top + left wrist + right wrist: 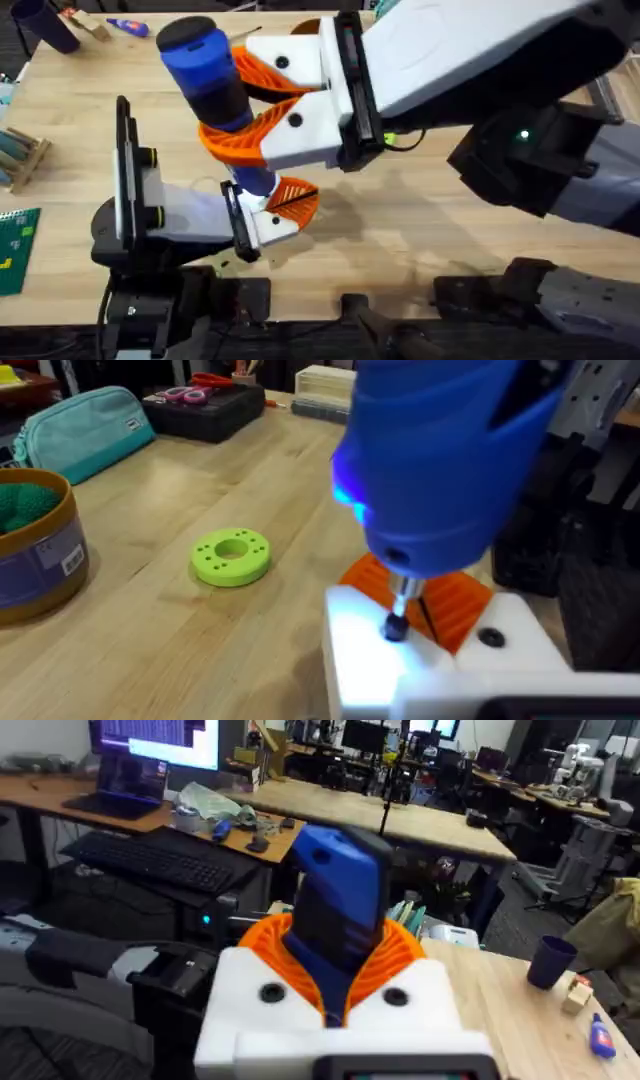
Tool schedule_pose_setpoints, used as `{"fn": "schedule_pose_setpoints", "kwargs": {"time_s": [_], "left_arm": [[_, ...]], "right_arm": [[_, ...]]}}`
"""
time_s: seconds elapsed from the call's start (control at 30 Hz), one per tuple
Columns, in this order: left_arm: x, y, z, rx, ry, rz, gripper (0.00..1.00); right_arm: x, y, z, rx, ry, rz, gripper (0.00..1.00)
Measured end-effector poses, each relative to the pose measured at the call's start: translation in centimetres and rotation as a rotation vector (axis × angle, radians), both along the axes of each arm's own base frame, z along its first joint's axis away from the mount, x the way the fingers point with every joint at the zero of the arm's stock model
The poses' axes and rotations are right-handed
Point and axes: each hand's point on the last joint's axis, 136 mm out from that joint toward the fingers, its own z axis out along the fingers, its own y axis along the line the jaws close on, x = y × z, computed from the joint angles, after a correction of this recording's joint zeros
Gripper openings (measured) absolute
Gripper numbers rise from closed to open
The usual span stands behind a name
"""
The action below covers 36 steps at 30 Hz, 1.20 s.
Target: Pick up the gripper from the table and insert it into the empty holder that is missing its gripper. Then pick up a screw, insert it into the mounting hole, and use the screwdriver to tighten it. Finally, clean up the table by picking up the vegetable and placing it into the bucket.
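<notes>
A: Starting at the left of our overhead view, the short white and black arm is our own left arm, raised off the counter, and its holder already carries the orange piece, seated against the white block. We can't tell how the left arm's own jaws stand.

B: Agreed. Moving right, our right gripper has its orange jaws clamped around the blue screwdriver, held tilted with the tip down on the holder. In the left wrist view the bit sits on the white block, just beside the orange piece.

A: So we judge we're in the tightening step. What worries us?

B: The tilt. If the bit isn't square in the screw head, it may cam out and skid across the white plastic, or cross-thread the screw. Pressing hard at that angle could also shove the holder sideways and unseat the orange piece.

A: And the handle could twist within the ribbed jaws, so we'd turn without driving anything.

B: The bucket waits well apart from the holder, with something green inside it; the green ring lies between them on the counter.
</notes>
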Motion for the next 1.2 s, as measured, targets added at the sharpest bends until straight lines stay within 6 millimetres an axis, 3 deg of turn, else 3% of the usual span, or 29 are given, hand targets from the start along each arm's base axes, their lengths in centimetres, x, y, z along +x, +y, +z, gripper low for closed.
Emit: {"fn": "schedule_pose_setpoints", "kwargs": {"time_s": [1.2], "left_arm": [[0.0,0.0,0.0,0.0,0.0,0.0,0.007]], "right_arm": [[0.21,0.37,-0.71,-0.018,0.015,0.007,0.062]]}}
